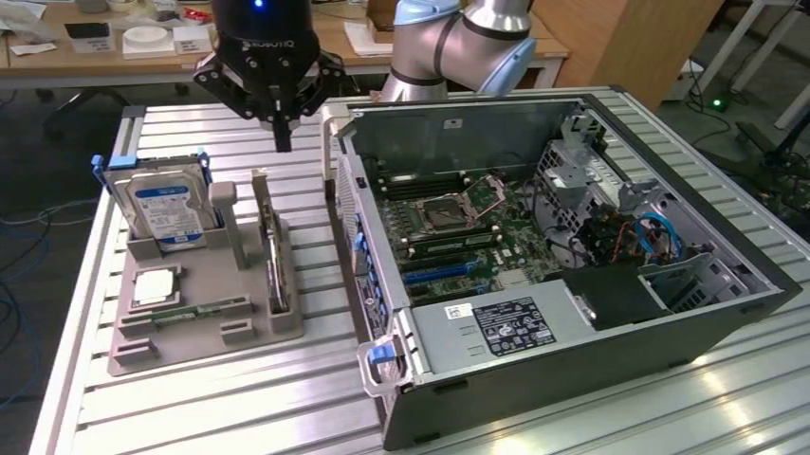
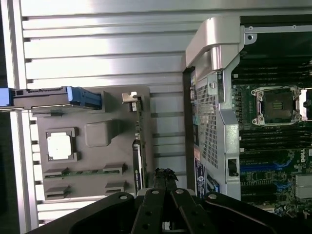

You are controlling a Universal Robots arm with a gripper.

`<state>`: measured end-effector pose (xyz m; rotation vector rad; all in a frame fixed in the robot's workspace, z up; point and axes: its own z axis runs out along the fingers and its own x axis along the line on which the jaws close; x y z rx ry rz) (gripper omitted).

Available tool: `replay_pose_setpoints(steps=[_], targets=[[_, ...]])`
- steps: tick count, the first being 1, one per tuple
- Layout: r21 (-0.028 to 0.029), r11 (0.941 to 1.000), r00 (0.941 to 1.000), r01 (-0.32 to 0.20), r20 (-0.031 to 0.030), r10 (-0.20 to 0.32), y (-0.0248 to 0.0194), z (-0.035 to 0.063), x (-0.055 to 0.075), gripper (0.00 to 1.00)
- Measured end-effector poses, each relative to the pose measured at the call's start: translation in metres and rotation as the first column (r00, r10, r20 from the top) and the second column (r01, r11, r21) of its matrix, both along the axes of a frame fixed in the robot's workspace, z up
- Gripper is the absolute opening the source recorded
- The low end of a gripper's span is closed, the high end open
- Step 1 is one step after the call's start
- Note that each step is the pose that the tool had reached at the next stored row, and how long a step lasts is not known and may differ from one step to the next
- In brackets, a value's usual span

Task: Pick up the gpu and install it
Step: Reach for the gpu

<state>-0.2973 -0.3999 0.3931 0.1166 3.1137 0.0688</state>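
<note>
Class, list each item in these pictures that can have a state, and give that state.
gripper, shut, holding nothing.
gpu, standing on edge in the grey holder, not held.
hard drive, upright in the grey holder.
computer case, side open.

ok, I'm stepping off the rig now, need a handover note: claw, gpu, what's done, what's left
Claw: shut and empty, hanging above the table beyond the far end of the grey holder, on the side toward the computer case.
Gpu: standing on edge in its slot in the grey holder, clear of the claw.
Computer case: lying open, motherboard exposed, no gpu in it.
Done: nothing that shows.
Left: the pick-up and the install, both not yet done.
</note>
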Motion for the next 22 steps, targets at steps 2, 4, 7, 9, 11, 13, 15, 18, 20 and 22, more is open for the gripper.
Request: replay_pose_setpoints(steps=[2,4,7,9,11,13,15,18,20,22], targets=[[0.0001,1.0000,1.0000,0.000,0.0001,0.000,0.0000,-0.0001,-0.004,0.11],[0.0001,1.0000,1.0000,0.000,0.0001,0.000,-0.0001,-0.0002,-0.007,0.11],[0.0001,1.0000,1.0000,0.000,0.0001,0.000,-0.0003,-0.0003,-0.012,0.11],[0.0001,1.0000,1.0000,0.000,0.0000,0.000,-0.0004,-0.0003,-0.015,0.11],[0.0000,1.0000,1.0000,0.000,0.0001,0.000,-0.0005,-0.0004,-0.018,0.11],[0.0000,1.0000,1.0000,0.000,0.0000,0.000,-0.0007,-0.0004,-0.021,0.11],[0.0000,1.0000,1.0000,0.000,0.0001,0.000,-0.0008,-0.0005,-0.024,0.11],[0.0001,1.0000,1.0000,0.000,0.0001,0.000,-0.0009,-0.0005,-0.029,0.11],[0.0000,1.0000,1.0000,0.000,0.0001,0.000,-0.0011,-0.0005,-0.032,0.11],[0.0000,1.0000,1.0000,0.000,0.0000,0.000,-0.0012,-0.0005,-0.035,0.11]])
